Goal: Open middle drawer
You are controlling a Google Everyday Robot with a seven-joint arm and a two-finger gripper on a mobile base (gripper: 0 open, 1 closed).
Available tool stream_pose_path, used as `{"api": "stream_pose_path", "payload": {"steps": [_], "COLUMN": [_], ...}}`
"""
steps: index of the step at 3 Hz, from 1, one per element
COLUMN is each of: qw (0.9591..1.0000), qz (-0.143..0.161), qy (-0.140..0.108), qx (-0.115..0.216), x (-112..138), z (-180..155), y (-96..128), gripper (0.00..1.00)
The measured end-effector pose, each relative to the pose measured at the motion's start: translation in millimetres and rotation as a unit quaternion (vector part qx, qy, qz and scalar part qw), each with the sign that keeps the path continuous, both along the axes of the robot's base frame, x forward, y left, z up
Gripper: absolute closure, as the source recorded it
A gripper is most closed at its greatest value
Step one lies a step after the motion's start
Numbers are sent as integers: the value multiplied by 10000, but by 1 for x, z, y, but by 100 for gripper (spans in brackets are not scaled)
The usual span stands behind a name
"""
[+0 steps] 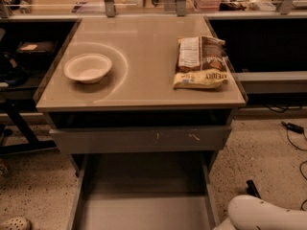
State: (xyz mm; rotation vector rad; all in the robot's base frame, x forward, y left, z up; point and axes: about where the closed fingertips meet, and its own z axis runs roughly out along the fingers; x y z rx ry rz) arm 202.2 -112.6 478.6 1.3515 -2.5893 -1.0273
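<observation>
The middle drawer [144, 210] stands pulled out under the cabinet. Its flat grey tray and side rails show at the bottom of the camera view, and its face lies below the frame edge. Above it sits the wider grey drawer [120, 140] with white scratches on its face, drawn out only slightly under the tabletop. My gripper is out of view. Only a white rounded part of my arm [266, 215] shows at the bottom right, beside the open drawer's right rail.
A white bowl [88, 67] and a snack bag [200, 62] lie on the tan tabletop [144, 87]. Dark shelving stands left and right. Cables [292, 128] lie on the speckled floor at right. A shoe [14, 223] is at the bottom left.
</observation>
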Motion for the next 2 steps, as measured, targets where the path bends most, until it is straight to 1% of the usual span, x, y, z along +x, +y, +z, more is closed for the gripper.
{"api": "stream_pose_path", "payload": {"steps": [1,2], "qw": [10000,9992], "qz": [0,-25], "qy": [0,-390], "qx": [0,57], "x": [0,17], "z": [0,21], "y": [0,7], "gripper": [0,0]}}
